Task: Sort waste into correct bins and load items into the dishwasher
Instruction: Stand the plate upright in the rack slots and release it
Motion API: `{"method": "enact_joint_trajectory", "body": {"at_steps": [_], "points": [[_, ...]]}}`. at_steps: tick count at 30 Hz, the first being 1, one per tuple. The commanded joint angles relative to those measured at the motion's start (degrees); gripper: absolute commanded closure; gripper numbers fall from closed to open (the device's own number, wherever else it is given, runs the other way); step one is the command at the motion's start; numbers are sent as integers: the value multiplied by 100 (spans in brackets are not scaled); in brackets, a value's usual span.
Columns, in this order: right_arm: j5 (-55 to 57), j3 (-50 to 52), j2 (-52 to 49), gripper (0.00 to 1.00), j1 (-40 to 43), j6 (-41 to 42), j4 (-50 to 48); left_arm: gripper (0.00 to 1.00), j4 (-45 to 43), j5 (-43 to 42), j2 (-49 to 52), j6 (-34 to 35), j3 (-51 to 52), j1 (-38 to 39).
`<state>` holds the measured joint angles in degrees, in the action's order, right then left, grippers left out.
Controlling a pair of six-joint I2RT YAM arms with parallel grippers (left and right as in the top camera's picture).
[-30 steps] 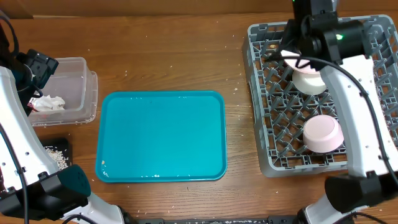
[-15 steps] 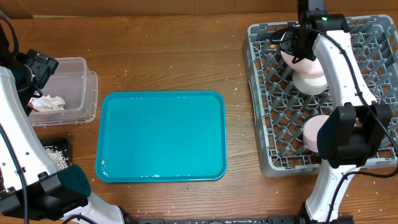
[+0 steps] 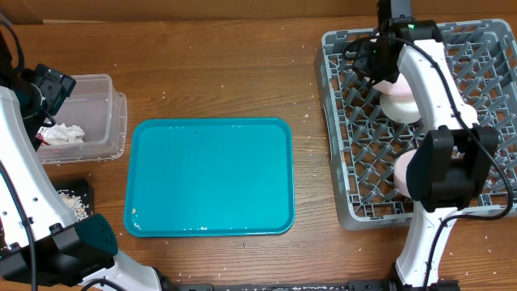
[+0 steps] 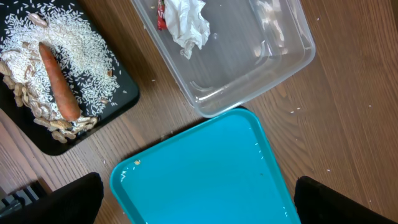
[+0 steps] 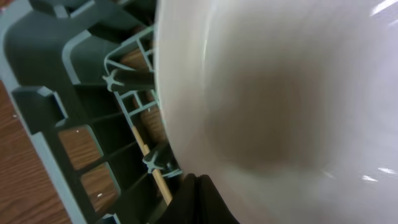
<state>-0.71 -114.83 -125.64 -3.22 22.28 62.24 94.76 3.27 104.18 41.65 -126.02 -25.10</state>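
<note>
In the grey dishwasher rack (image 3: 347, 162) an upturned white bowl (image 3: 401, 107) sits near the back and a second bowl (image 3: 404, 171) sits nearer the front, partly behind my right arm. My right gripper (image 3: 374, 61) hangs over the rack's back left, shut (image 5: 198, 202), with nothing seen between its fingers. In the right wrist view a pale chopstick (image 5: 146, 155) lies in the lattice (image 5: 37, 99) just left of the fingertips, and a bowl (image 5: 280, 93) fills the right side. My left gripper (image 3: 52, 87) is open (image 4: 199, 205) above the clear tub (image 4: 249, 74), which holds the napkin (image 4: 189, 22) and red wrapper (image 4: 160, 14).
The black tray (image 4: 121, 93) holds rice (image 4: 81, 50) and the carrot (image 4: 59, 81). The teal serving tray (image 3: 210, 174) lies mid-table, bare but for a few crumbs. Rice grains are scattered on the wooden table (image 3: 218, 73).
My right gripper went from part open to shut and shifted toward the rack's back left corner, while the right forearm swung round. The left arm has not moved.
</note>
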Motion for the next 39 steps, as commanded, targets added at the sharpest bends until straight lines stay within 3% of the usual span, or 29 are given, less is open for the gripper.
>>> {"method": "enact_joint_trajectory", "body": {"at_steps": [1,17,26,34,39], "points": [[-7,11,-295,96,2,2,13,0,11,74,28,35,-4,55],[-17,13,-426,96,-129,83,190,0,11,74,28,35,-2,55],[1447,13,-437,96,-540,949,612,0,11,74,28,35,-4,55],[1342,-157,-293,96,-804,975,883,0,11,74,28,35,-4,55],[942,-1150,382,84,-796,914,1655,0,11,74,28,35,-4,55]]}}
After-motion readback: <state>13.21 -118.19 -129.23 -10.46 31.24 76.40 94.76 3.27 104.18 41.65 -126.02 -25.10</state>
